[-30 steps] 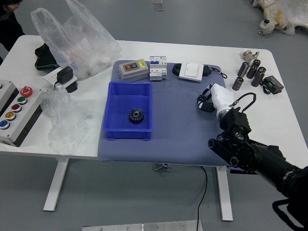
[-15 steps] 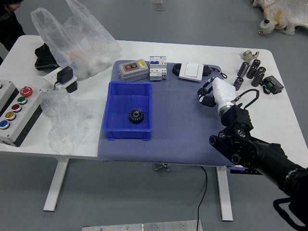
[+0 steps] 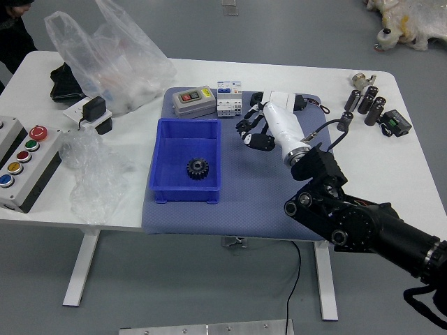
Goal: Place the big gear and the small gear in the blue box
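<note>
Nearer to the box than in the earlier frame, the robot's white-and-black right hand (image 3: pixel 276 125) is moving leftward over the blue-grey mat (image 3: pixel 255 199). One dark toothed gear (image 3: pixel 198 167) is already lying inside the open blue plastic box (image 3: pixel 183 196), towards its right side (big or small, I cannot tell). No second gear is plainly showing, so the hand may be carrying it; whether it is gripping anything, closed or open is not clear from this view.

If it is carrying the gear, the step is calling for staying high over the box's right wall, bringing the whole hand above the inside, then lowering before letting go. Aiming for the left or far part would be keeping the new gear off the one lying there; releasing early would be risking a bounce off the rim.

Behind the box, the grey switch box with a red rocker (image 3: pixel 193 102) and the white modular blocks (image 3: pixel 229 106) are standing close, so a far-reaching path could be knocking them. The white square device (image 3: pixel 282 100) is sitting just behind the hand. Further left, a crumpled clear plastic bag (image 3: pixel 98 174) is lying beside the button panel (image 3: pixel 42 164).
</note>
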Controlling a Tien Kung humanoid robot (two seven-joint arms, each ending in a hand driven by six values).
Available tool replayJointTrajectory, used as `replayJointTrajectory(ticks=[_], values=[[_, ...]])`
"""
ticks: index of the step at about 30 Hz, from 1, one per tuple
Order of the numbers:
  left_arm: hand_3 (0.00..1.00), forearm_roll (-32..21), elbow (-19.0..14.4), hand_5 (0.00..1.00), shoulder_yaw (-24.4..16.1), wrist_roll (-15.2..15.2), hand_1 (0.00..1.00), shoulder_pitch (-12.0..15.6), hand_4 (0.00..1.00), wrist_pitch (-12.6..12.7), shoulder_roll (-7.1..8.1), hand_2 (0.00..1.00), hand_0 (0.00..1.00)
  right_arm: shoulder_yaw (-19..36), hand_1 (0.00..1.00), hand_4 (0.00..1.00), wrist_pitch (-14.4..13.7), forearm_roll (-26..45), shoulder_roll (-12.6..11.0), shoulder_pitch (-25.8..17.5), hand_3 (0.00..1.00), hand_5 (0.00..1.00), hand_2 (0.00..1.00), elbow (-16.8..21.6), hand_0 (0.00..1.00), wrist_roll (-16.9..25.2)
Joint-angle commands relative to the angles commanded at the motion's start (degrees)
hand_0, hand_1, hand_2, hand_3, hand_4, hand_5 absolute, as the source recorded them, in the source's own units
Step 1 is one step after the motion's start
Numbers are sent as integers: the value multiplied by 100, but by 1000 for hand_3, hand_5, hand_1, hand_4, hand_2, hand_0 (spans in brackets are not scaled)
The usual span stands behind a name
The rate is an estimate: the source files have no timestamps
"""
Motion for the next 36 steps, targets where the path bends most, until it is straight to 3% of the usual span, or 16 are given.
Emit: replayJointTrajectory(ticks=[6, 9, 10, 11, 16, 17, 24, 27, 34, 36], values=[[678, 3, 0, 373, 11, 8, 685, 4, 685, -5, 5, 653, 715, -429, 312, 612, 163, 26, 67, 295, 550, 153, 426, 760, 167, 159], [678, 16, 0, 373, 26, 21, 685, 13, 685, -8, 8, 653, 715, -521, 312, 612, 128, -235, 105, 402, 550, 153, 426, 900, 167, 36], [678, 18, 0, 373, 26, 25, 685, 14, 685, -9, 10, 653, 715, -521, 312, 612, 104, -323, 118, 419, 550, 153, 426, 907, 167, -21], [677, 13, 0, 373, 27, 25, 685, 16, 686, -8, 11, 654, 715, -513, 335, 610, 91, -399, 129, 429, 640, 152, 607, 899, 180, -72], [677, -10, 0, 373, 3, 13, 685, 9, 686, -3, 18, 654, 715, -527, 335, 610, 207, -839, 199, 468, 640, 152, 607, 742, 180, -384], [676, -14, 0, 377, 4, 9, 685, 5, 689, -3, 19, 654, 715, -542, 356, 635, 244, -885, 207, 469, 678, 167, 713, 715, 195, -421], [676, -59, 0, 376, 42, -14, 685, -6, 688, -5, 16, 654, 715, -642, 360, 646, 612, -1038, 215, 379, 694, 169, 743, 643, 198, -661], [676, -50, 0, 376, 34, -11, 685, -1, 688, -7, 14, 654, 715, -628, 360, 646, 628, -1081, 216, 342, 694, 169, 743, 638, 198, -720], [677, -51, 0, 377, 29, -18, 685, 7, 688, -11, 3, 654, 716, -174, 361, 651, 365, -1004, 174, 133, 698, 175, 749, 583, 195, -606], [678, -57, 0, 378, 29, -18, 685, 11, 688, -9, -11, 654, 715, 57, 376, 670, 220, -935, 125, 26, 690, 218, 734, 594, 213, -487]])
